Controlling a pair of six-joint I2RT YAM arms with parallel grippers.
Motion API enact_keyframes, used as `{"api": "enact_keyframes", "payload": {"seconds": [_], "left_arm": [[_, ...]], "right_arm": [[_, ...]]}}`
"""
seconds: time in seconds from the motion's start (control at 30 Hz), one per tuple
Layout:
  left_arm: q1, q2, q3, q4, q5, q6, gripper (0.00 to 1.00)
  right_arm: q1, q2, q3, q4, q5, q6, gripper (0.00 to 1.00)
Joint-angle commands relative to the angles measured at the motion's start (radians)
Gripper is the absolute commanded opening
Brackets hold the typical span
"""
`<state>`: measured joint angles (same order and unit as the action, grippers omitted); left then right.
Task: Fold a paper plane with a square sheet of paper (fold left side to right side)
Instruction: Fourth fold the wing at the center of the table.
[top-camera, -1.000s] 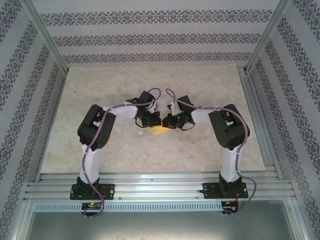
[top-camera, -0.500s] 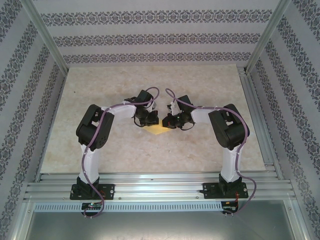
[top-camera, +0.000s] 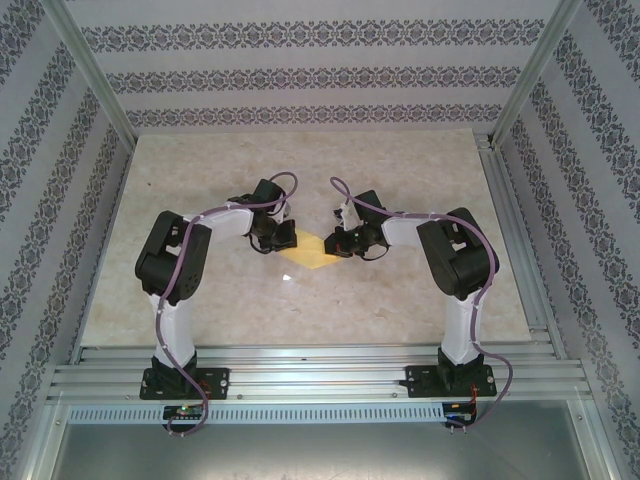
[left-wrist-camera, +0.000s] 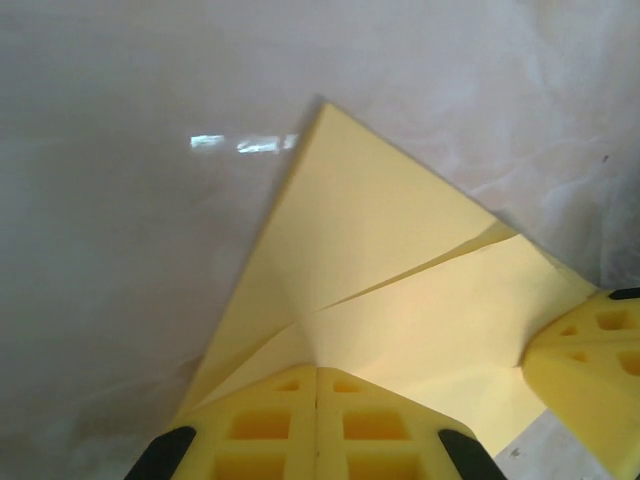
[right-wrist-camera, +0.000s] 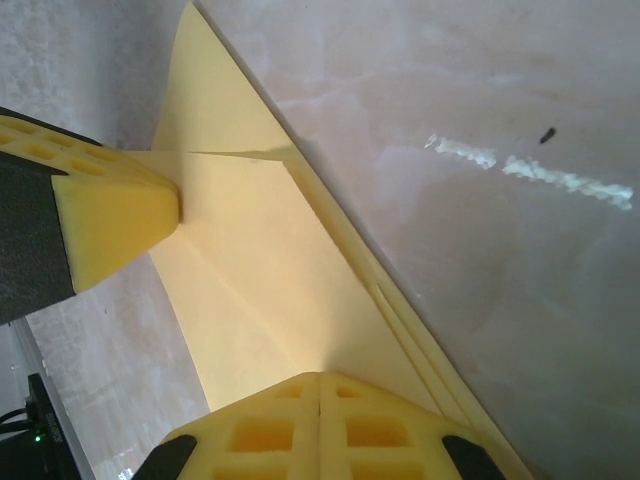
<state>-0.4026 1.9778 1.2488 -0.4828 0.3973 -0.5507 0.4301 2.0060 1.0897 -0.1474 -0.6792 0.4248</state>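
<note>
The square sheet of paper (top-camera: 310, 252) lies folded on the marble table between both grippers, a creased mustard-yellow shape. In the left wrist view the paper (left-wrist-camera: 370, 230) forms a point aimed away from me, with a flap edge running across it. My left gripper (left-wrist-camera: 317, 370) is shut, its tips resting on the paper's near part. My right gripper (right-wrist-camera: 320, 376) is shut too, tips down on the paper (right-wrist-camera: 250, 260) beside its layered long edge. From above, the left gripper (top-camera: 287, 238) sits at the paper's left end and the right gripper (top-camera: 333, 243) at its right end.
Aluminium rails run along the table's front edge (top-camera: 320, 365) and right side (top-camera: 515, 250). Patterned walls (top-camera: 300, 70) close in the back and both sides. A tiny white spot (top-camera: 287, 277) lies just in front of the paper.
My left gripper has slid left and slightly back, and more of the yellow paper now shows between the grippers. The right gripper has stayed put.
</note>
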Motion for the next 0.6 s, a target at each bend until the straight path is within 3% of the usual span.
{"api": "enact_keyframes", "payload": {"seconds": [0.0, 0.37, 0.57], "left_arm": [[0.051, -0.030, -0.053, -0.064, -0.077, 0.042, 0.01], [0.157, -0.064, -0.081, -0.093, -0.092, 0.096, 0.01], [0.168, -0.197, -0.086, -0.084, -0.044, 0.089, 0.02]], "right_arm": [[-0.006, 0.058, -0.027, -0.118, 0.133, -0.028, 0.02], [-0.007, 0.054, -0.026, -0.120, 0.127, -0.032, 0.02], [-0.007, 0.041, -0.025, -0.112, 0.116, -0.031, 0.02]]}}
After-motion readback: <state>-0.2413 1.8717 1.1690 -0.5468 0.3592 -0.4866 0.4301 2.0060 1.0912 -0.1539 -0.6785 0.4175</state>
